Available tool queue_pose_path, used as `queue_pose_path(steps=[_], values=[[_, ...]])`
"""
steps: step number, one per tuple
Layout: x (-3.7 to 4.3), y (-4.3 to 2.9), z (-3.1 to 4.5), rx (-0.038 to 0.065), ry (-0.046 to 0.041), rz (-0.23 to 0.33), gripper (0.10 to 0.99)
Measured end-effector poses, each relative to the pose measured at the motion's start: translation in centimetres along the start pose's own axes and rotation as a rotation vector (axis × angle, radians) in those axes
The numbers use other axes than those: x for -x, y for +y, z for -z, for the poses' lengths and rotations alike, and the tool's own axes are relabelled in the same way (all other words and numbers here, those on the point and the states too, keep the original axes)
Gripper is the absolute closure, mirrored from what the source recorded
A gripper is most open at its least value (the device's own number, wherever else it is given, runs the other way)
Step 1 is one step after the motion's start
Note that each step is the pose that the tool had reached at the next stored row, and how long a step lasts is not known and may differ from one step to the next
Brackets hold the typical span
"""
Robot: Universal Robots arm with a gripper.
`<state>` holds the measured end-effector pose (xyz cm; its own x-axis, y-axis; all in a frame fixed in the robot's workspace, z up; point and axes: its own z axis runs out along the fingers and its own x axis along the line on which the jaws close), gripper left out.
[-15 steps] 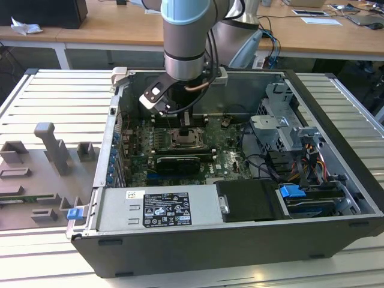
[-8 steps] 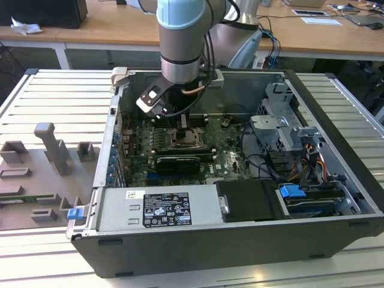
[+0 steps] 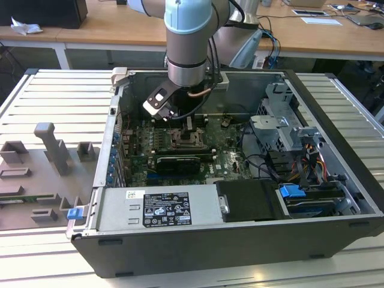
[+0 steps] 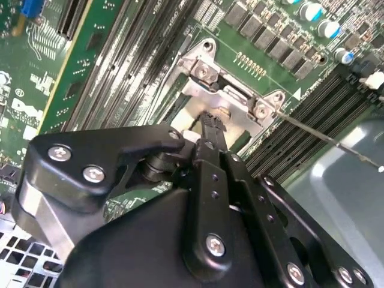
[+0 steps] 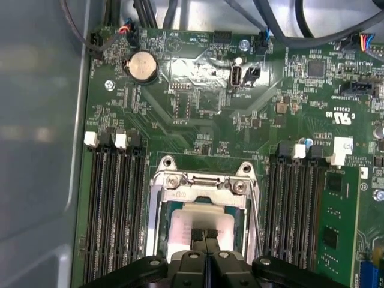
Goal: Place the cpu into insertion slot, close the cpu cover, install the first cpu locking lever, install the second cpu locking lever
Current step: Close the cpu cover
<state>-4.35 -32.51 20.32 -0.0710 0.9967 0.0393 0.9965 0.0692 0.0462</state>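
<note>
One cpu (image 5: 207,217) lies in one insertion slot (image 5: 198,202) below one claw (image 5: 204,233).

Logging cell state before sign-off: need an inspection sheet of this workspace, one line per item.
Surface: slatted metal table, with the open computer case lying on it.
Job's things: cpu sits in the insertion slot. The cpu cover looks down over it. A thin locking lever sticks out from the slot's corner.
Clutter: grey fixture blocks on the exterior view's left.
Grippers: gripper shut, tips at the cpu inside the cover's window.
Cables: coloured bundle on the exterior view's right; black leads in the first wrist view.
Surroundings: wooden desks behind.
</note>
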Motion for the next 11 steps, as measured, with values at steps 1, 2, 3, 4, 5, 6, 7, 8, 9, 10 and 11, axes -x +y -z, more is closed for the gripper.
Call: queue_pose_path(steps=[1,2,3,4,5,6,7,8,9,10,11], values=[[-0.04,0.07,0.39,0.001,0.0006,0.0,0.98],[-0.07,0.06,0.68,0.0,0.0003,0.0,0.98],[-0.07,-0.04,0.76,0.001,0.0001,0.0,0.98],[-0.09,-0.25,0.76,0.002,0.0003,0.0,0.98],[-0.11,-0.54,0.79,0.002,0.0001,0.0,0.98],[-0.13,-0.74,0.79,0.003,0.0001,0.001,0.98],[-0.18,-0.83,0.78,0.003,0.0004,0.001,0.98],[-0.24,-0.85,0.76,0.003,0.0016,0.001,0.98],[-0.26,-0.85,0.72,0.003,0.0032,0.001,0.98],[-0.27,-0.86,0.61,0.003,0.0068,0.001,0.98],[-0.27,-0.87,0.55,0.004,0.0091,0.0,0.98]])
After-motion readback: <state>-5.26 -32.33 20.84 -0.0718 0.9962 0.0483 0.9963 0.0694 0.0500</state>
